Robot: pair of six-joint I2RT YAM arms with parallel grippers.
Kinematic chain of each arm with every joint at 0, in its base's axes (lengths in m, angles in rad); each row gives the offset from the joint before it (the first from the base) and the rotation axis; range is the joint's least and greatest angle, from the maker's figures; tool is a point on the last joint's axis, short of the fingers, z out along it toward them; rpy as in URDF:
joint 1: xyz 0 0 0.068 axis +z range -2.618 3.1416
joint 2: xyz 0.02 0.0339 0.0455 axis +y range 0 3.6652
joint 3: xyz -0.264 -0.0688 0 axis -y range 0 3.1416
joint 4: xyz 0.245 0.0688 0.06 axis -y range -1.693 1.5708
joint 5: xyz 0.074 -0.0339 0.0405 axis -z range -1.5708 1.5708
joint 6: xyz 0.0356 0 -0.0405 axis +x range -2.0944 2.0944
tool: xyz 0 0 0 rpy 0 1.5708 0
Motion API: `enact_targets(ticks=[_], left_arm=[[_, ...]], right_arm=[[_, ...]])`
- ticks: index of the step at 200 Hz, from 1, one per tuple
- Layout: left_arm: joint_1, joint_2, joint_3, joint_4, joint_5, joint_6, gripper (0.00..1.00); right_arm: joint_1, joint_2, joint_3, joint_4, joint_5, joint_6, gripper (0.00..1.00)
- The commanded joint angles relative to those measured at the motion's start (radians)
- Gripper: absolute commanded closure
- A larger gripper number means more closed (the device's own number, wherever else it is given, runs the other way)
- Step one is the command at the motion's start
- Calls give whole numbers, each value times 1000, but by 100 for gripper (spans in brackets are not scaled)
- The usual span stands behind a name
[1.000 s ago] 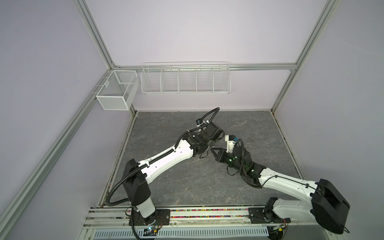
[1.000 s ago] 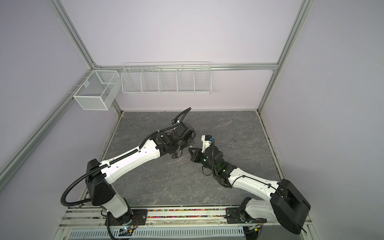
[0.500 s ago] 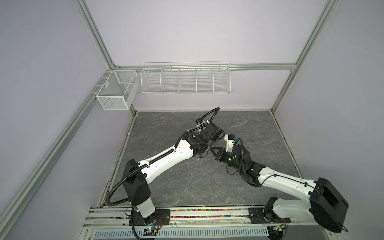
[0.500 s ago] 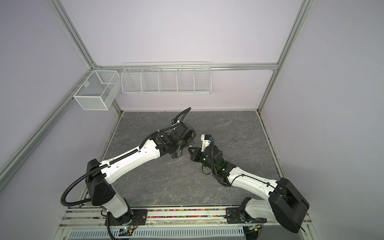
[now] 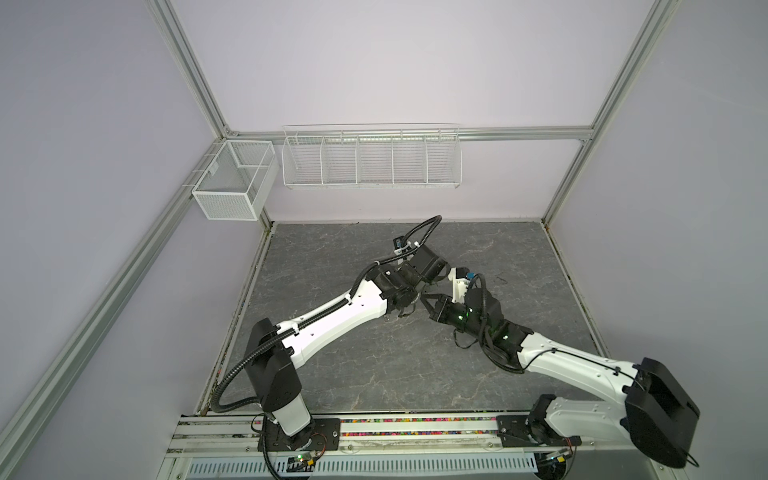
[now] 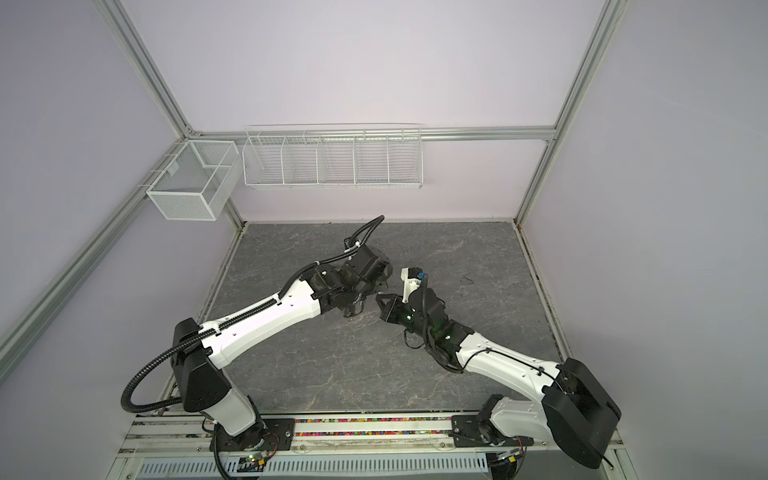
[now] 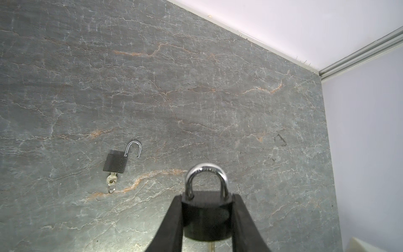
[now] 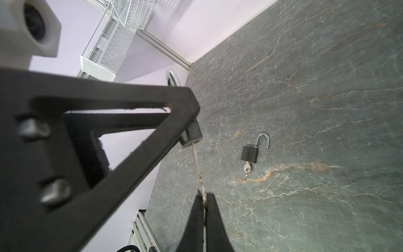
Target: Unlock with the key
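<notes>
your left pincer (image 7: pixel 207 197) clamps the black padlock (image 7: pixel 206 218); your right pincer (image 8: pixel 205 195) pinches the key (image 8: pixel 197 164), seemingly seated in it just ahead; next, twist it

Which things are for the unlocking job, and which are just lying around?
For the job: shut padlock in the left gripper; key in the right gripper, its tip at that padlock's underside.
Lying about: open padlock with a second key in it; wire rack; mesh basket.
</notes>
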Motion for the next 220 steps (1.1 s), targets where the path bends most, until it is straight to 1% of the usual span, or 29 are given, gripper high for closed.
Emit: enact_targets(ticks=[1, 20, 34, 56, 78, 84, 99, 118, 120, 127, 160, 174, 206, 220], left_arm=[[-13, 2, 8, -70, 8, 24, 100], [-13, -8, 4, -55, 32, 7, 100], [-12, -18, -12, -28, 58, -30, 100], [-6, -43, -47, 45, 93, -94, 100], [-6, -55, -38, 61, 115, -104, 100], [-6, -52, -30, 51, 121, -133, 100], [-11, -48, -20, 24, 113, -121, 100], [-12, -48, -30, 4, 123, -121, 100], [-12, -49, -29, 3, 125, -96, 100], [-15, -49, -29, -3, 128, -78, 100], [-27, -48, -24, -52, 84, -52, 100], [-31, -54, -26, -39, 97, -59, 100], [-62, -52, -6, -23, 125, -68, 100], [-64, -54, -3, -29, 145, -63, 100]], right_arm=[[-11, -49, 22, 35, 26, -28, 94], [-11, -43, 13, 76, 1, -36, 94], [2, -26, 27, 84, -16, -43, 94], [19, -12, 14, 117, 4, -30, 94], [21, -26, 7, 125, 18, -45, 94], [20, -33, 11, 114, 23, -54, 94], [19, -56, 13, 96, 41, -84, 94], [2, -82, 11, 83, 36, -114, 94], [1, -84, 11, 81, 37, -118, 94], [-2, -93, 14, 67, 38, -129, 94], [-3, -126, 11, 70, 38, -152, 94], [-1, -127, 18, 61, 44, -167, 94], [-1, -92, 43, 77, 14, -165, 94], [-2, -94, 66, 62, 9, -184, 94]])
